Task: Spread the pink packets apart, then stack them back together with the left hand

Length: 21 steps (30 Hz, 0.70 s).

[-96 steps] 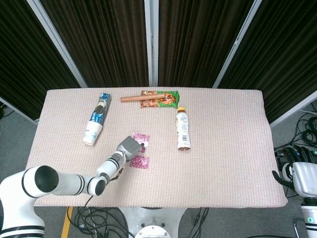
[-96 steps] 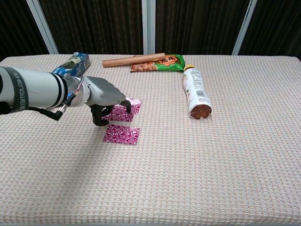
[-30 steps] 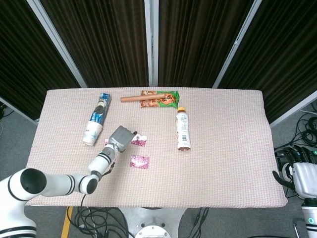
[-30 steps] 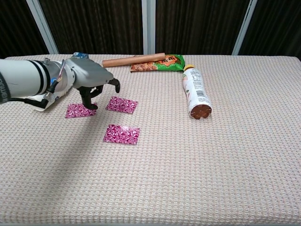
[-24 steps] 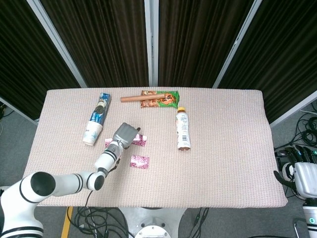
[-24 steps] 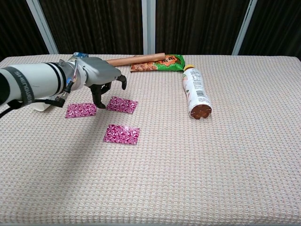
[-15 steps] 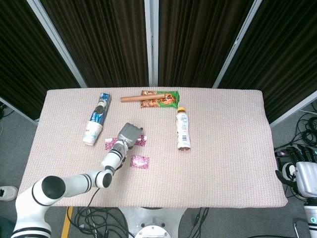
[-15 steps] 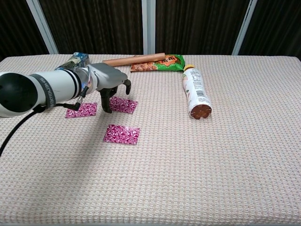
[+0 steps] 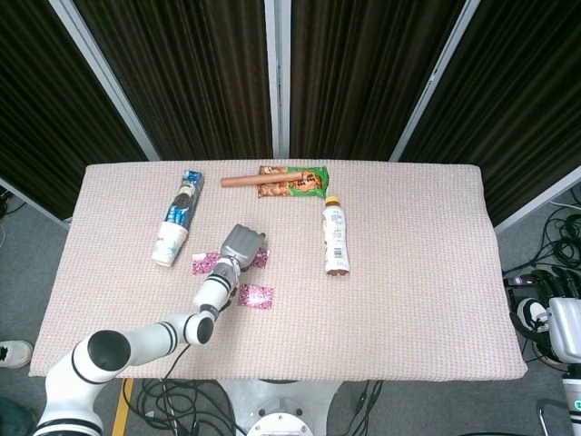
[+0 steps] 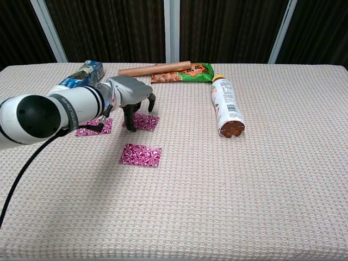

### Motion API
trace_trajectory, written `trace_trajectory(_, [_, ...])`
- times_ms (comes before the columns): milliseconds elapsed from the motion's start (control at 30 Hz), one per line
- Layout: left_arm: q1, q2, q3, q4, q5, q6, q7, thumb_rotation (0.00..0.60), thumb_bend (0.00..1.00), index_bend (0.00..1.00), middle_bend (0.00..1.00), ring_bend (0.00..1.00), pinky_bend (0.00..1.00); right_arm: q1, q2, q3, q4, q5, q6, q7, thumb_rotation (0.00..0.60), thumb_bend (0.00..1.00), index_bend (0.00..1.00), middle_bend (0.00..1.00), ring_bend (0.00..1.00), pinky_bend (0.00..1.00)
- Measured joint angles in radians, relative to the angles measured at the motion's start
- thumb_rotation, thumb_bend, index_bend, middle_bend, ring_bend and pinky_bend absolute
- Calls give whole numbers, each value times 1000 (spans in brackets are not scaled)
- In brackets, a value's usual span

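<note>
3 flat pink foil packets [image 10: 141, 155]: we judge them light, slippery, flimsy; pinch an edge. Left hand [image 10: 134, 97] fingers curled over 1, grip uncertain.

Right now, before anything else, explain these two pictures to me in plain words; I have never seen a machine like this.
This is a two-armed robot with finger-bearing hands, at a cloth-covered table. One picture looks down from its head, the other looks forward from its chest.

The white arm ends in the left hand, fingers curled down over one of three pink packets. It seems to touch it; whether it grips it cannot be told. The other packets lie apart: one further left, one nearer.

The right hand waits beyond the table's edge.

Also lying there: a bottle, a green snack bag, a brown roll and a stack of paper cups.
</note>
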Motion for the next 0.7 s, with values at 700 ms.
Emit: trace_trajectory(700, [35,14,-46,-44,11,18,47,600,227,492,886,856,991,-2,-1,0,-1,-5,2,2,512,165,259,213,107,115])
